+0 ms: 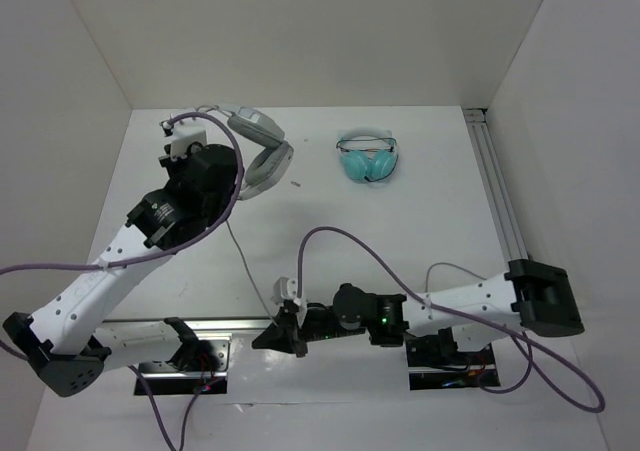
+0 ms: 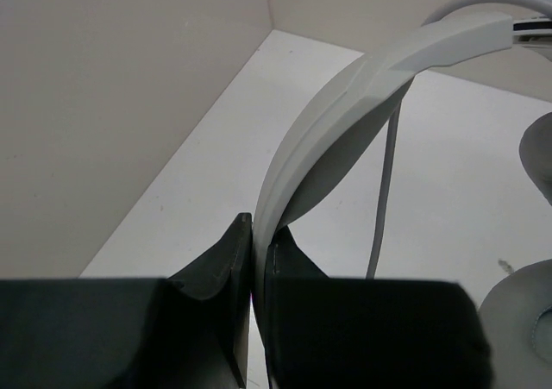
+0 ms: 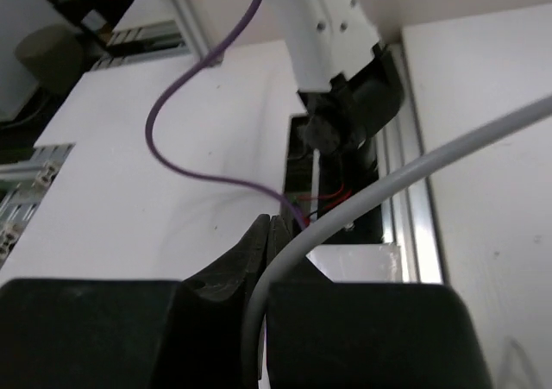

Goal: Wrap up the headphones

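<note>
- Pinching headband of the headphones (image 2: 345,87), my L gripper (image 2: 259,231) sat clamped, side wall (image 2: 112,104) close.
- R gripper (image 3: 267,234) clamped on cable (image 3: 414,171) at near edge of table (image 1: 420,221).

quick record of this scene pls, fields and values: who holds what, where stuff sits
left gripper: jaws shut on the headband, far left of the table
right gripper: jaws shut on the cable, by the near edge
headphones: light grey, just past the left arm's wrist
cable state: one strand running from headphones to right gripper, not wound
teal headphones: lying apart, far centre, no gripper on them
</note>
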`<state>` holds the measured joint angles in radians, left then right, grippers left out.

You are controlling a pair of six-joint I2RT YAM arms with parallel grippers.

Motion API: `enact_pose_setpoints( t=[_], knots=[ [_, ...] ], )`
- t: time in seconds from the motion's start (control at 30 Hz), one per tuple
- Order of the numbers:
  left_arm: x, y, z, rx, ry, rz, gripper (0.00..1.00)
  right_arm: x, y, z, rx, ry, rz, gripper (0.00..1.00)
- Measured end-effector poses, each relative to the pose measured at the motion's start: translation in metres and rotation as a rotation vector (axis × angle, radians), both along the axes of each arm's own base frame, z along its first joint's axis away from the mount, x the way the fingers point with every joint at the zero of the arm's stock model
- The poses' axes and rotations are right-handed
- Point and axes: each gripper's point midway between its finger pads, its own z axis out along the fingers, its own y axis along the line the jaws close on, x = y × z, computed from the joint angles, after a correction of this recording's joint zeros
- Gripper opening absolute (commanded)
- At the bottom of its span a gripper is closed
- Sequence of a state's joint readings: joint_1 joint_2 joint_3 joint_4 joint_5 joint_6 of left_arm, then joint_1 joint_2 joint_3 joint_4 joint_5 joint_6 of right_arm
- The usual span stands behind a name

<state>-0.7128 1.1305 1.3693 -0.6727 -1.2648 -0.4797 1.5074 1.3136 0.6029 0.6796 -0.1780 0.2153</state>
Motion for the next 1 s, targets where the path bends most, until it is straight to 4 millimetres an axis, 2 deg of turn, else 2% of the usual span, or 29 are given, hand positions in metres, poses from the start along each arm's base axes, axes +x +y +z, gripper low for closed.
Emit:
enact_pose_setpoints(
  t=[0.03, 0.17, 0.23, 0.27, 0.3, 0.43, 0.6, 0.73, 0.8, 0.87, 1.0],
  knots=[
    [0.001, 0.007, -0.007, 0.005, 0.02, 0.018, 0.0, -0.002, -0.002, 0.017, 0.025, -0.024, -0.014, 0.0],
    [0.001, 0.025, -0.024, 0.011, 0.06, 0.068, 0.0, 0.002, -0.008, 0.05, 0.043, -0.083, -0.091, 0.0],
    [0.001, 0.024, -0.033, 0.019, 0.092, 0.054, 0.0, 0.006, -0.009, 0.058, 0.018, -0.115, -0.129, 0.0],
    [0.001, 0.023, -0.037, 0.024, 0.112, 0.041, 0.0, 0.01, -0.01, 0.055, -0.02, -0.138, -0.155, 0.0],
    [0.001, 0.021, -0.042, 0.028, 0.132, 0.032, 0.0, 0.011, -0.009, 0.063, -0.027, -0.153, -0.168, 0.0],
    [-0.002, 0.017, -0.061, 0.032, 0.203, 0.009, 0.0, 0.024, -0.015, 0.075, -0.112, -0.227, -0.251, 0.0],
    [-0.018, 0.02, -0.088, 0.066, 0.287, -0.026, 0.0, 0.051, -0.036, 0.096, -0.184, -0.307, -0.379, 0.0],
    [-0.032, 0.025, -0.094, 0.037, 0.31, -0.041, 0.0, 0.065, -0.053, 0.117, -0.197, -0.337, -0.454, 0.0],
    [-0.036, 0.033, -0.091, -0.005, 0.29, -0.024, 0.0, 0.068, -0.059, 0.118, -0.208, -0.343, -0.467, 0.0],
    [-0.039, 0.043, -0.084, -0.039, 0.267, 0.01, 0.0, 0.067, -0.061, 0.11, -0.229, -0.344, -0.465, 0.0],
    [-0.035, 0.061, -0.057, -0.105, 0.209, 0.084, 0.0, 0.049, -0.064, 0.077, -0.292, -0.352, -0.414, 0.0]
  ],
)
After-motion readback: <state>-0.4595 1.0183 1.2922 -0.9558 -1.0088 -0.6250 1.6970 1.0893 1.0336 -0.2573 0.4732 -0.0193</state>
